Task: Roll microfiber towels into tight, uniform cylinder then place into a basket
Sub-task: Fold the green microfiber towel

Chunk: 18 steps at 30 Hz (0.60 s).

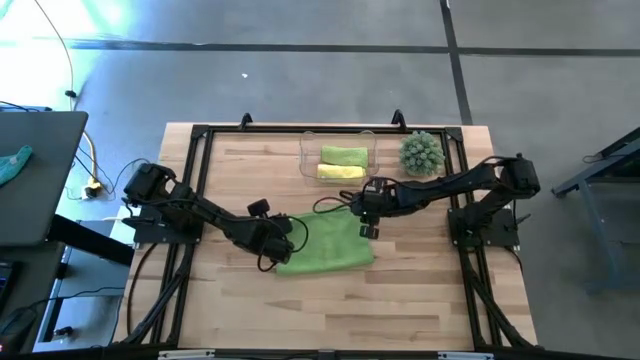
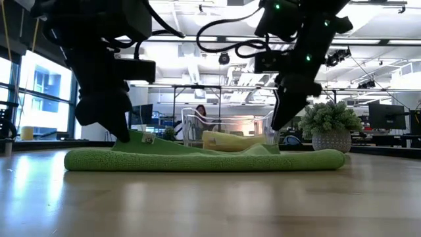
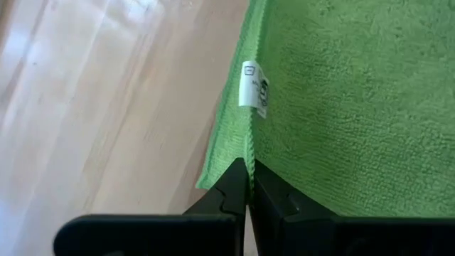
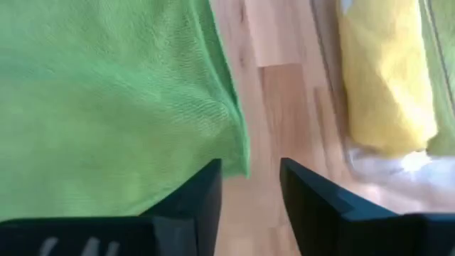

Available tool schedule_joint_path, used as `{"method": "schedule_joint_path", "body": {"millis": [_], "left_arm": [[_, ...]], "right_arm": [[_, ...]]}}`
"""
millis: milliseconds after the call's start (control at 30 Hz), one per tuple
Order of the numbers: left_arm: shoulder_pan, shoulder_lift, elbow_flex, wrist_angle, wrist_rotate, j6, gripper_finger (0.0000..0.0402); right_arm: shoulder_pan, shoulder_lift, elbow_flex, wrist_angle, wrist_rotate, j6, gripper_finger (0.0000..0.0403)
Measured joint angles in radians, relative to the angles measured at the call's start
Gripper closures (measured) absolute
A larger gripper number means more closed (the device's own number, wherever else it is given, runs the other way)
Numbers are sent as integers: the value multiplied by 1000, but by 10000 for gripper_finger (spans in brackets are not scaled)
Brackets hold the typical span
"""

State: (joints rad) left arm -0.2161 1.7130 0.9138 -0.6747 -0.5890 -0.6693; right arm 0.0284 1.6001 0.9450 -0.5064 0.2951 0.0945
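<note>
nearest, bare wooden table [image 1: 330, 310], then a lime green towel [image 1: 325, 245] spread flat at mid-table, one layer folded on another by the look of the low view, a white care label [image 3: 254, 89] sewn into its left edge. left gripper [image 3: 249, 186] clenched on that left edge, a thin pinch of hem caught between the fingertips, just below the label. right gripper [image 4: 250, 186] hovering at the towel's far right corner, fingers parted with nothing between them, the corner lying just beside one finger and bare wood showing in the gap.

likely handling: light, limp, no stiffness at all; will sag and drape wherever unsupported, and the nap should cling to itself once wound, which helps a roll stay tight. slippery only against the smooth wood, so apt to slide rather than roll unless one end is pinned. best taken at the hemmed edge or corners, where the stitching gives the fingers something firm; a mid-cloth pinch would only bunch it.

farther back, the clear basket [image 1: 306, 165] near the table's far edge, well apart from the flat towel, already holding a rolled green towel [image 1: 344, 155] and a rolled yellow towel [image 1: 340, 172] side by side. beside the basket, a spiky green plant [image 1: 421, 153] in a small pot. judging by this, last towel of three, not yet rolled.
</note>
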Motion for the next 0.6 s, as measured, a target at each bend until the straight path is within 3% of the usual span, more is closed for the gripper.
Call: {"method": "schedule_joint_path", "body": {"millis": [200, 600], "left_arm": [[0, 0, 0, -2, 1, -6, 401], [0, 0, 0, -30, -10, -55, 391]], "right_arm": [[45, 9, -8, 56, -173, 170, 255], [135, 107, -45, 128, -83, 233, 265]]}}
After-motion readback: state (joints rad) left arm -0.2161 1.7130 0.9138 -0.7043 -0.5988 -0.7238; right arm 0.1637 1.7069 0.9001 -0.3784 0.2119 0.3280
